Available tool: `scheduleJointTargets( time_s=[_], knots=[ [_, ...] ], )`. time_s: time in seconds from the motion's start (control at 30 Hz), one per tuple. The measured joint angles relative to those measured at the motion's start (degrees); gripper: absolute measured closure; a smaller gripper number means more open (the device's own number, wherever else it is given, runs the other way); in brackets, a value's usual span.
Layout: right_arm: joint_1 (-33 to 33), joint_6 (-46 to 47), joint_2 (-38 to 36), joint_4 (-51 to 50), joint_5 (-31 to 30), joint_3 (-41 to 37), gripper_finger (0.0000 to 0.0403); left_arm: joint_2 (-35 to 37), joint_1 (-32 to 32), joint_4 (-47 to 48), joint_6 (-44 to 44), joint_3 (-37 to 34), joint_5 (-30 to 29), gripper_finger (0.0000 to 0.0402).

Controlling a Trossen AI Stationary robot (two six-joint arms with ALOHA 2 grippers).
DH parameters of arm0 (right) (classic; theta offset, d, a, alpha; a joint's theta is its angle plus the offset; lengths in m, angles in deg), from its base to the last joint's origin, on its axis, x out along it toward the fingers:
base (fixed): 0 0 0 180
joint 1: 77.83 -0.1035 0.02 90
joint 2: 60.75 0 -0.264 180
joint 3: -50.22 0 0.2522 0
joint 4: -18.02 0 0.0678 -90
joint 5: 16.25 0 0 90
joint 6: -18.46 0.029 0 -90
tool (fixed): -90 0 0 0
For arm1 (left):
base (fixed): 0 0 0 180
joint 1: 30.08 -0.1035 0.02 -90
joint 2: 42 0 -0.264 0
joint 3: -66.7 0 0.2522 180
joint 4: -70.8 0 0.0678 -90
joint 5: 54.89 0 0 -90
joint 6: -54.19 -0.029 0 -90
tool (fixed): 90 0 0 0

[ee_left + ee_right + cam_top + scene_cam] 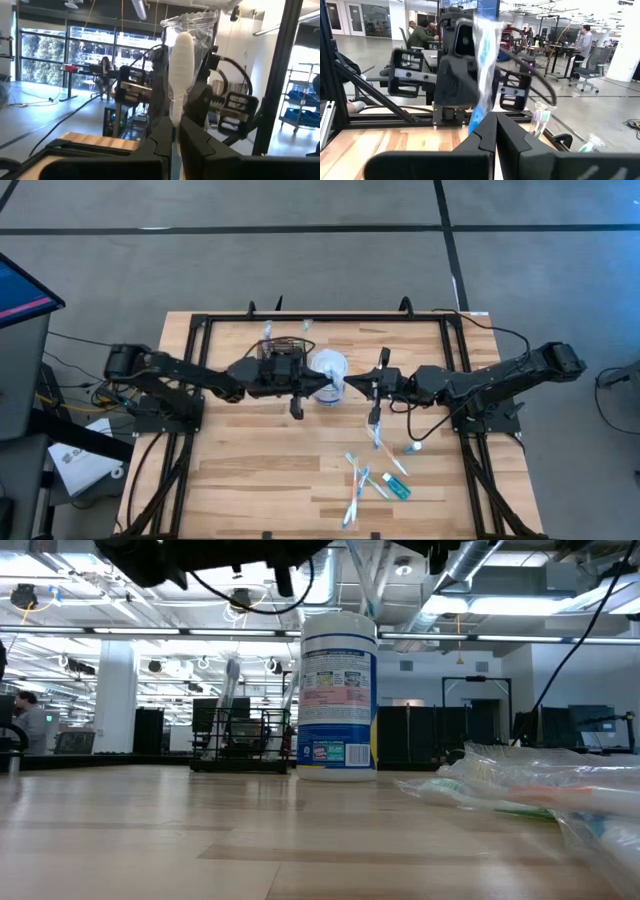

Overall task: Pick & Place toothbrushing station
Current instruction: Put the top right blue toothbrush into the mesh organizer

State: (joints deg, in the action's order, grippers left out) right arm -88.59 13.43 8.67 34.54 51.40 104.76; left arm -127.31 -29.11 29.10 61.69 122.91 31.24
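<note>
Above the table's middle, the left gripper (pixel 338 385) and right gripper (pixel 352 386) meet tip to tip beside the round white tub (pixel 328 366); the left one is clenched on a plastic-wrapped toothbrush (pixel 181 75), its wrapper (pixel 484 60) showing blue. Toward the far edge, behind the left arm, stands the black wire-mesh toothbrushing station (pixel 243 742). More wrapped toothbrushes (pixel 372 478) lie near the front edge

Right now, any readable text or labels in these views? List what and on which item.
None readable.
White tub: printed label with blue and red blocks, all lettering too small and blurred.
Wrapped toothbrushes on the table: packaging print too small.
Paper beside the table: print illegible.
</note>
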Motion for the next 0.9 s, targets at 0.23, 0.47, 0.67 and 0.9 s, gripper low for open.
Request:
scheduleJointTargets(
  time_s=[0.23,0.47,0.67,0.9],
  knots=[
    [0.0,0.02,0.0,0.04,-0.01,0.0,0.0403,8.98,0.02,5.25,0.26,-6.13,-2.8,0.0395],
    [0.0,0.04,0.01,0.03,-0.02,0.0,0.0403,18.07,0.02,10.05,0.47,-12.09,-6.83,0.0395],
    [0.0,0.06,0.02,-0.26,-0.02,0.0,0.0403,23.91,0.02,13.96,0.51,-15.34,-11.33,0.0395],
    [0.0,0.09,0.02,-1.06,-0.04,0.0,0.0403,27.81,0.02,19.58,0.37,-16.89,-17.28,0.0395]
  ],
)
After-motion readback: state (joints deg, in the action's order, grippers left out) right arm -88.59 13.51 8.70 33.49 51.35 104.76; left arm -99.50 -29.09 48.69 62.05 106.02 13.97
